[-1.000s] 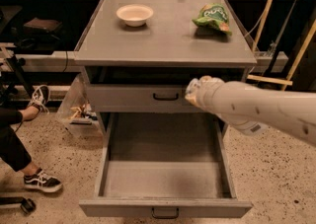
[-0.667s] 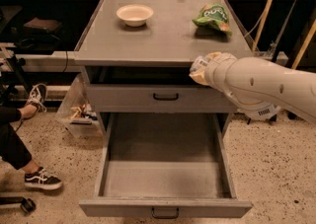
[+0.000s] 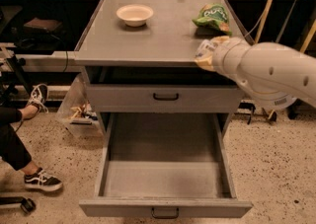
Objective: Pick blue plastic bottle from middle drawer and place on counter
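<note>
My white arm reaches in from the right, and my gripper (image 3: 207,55) at its tip is mostly hidden behind the wrist. It is shut on the blue plastic bottle (image 3: 203,50), whose pale patterned label shows at the arm's tip. The bottle hangs at the front right edge of the counter (image 3: 148,40), just at surface height. I cannot tell whether it touches the counter. The middle drawer (image 3: 123,207) is pulled fully open below, and its grey floor holds nothing.
A white bowl (image 3: 135,15) stands at the counter's back left and a green snack bag (image 3: 213,16) at its back right, just behind my gripper. The shallower upper drawer (image 3: 166,97) is slightly open. A person's legs and shoes (image 3: 42,181) and a plastic bin (image 3: 79,114) are on the floor at left.
My arm has risen from in front of the upper drawer to the counter's front right edge, carrying the bottle up and to the right.
</note>
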Motion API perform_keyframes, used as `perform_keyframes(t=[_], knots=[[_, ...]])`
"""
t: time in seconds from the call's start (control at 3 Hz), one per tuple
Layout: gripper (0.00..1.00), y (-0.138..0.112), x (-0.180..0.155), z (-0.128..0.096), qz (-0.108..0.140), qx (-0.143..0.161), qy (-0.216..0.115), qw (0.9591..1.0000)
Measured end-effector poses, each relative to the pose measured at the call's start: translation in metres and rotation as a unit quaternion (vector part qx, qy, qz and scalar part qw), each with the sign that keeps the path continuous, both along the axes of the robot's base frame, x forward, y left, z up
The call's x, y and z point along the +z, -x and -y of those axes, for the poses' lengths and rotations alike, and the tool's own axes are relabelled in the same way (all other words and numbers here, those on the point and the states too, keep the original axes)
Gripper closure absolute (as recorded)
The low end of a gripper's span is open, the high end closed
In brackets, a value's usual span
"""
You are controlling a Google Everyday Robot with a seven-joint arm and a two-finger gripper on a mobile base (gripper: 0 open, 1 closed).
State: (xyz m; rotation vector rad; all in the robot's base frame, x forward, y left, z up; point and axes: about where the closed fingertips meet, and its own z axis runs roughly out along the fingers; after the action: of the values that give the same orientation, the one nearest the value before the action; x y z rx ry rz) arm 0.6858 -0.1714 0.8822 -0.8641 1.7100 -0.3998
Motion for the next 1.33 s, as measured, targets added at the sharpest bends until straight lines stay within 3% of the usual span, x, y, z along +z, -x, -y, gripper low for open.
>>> perform_keyframes(t=[0.33,0.67,1.0,1.33], knots=[[1.00,-0.011,0.052,0.005,0.024,0.036,0.014,0.9989],[1.00,-0.044,0.076,-0.029,0.017,0.101,0.059,0.9930],[1.00,-0.083,0.090,-0.109,0.004,0.178,0.094,0.9796],[1.00,-0.115,0.075,-0.166,-0.028,0.232,0.098,0.9673]])
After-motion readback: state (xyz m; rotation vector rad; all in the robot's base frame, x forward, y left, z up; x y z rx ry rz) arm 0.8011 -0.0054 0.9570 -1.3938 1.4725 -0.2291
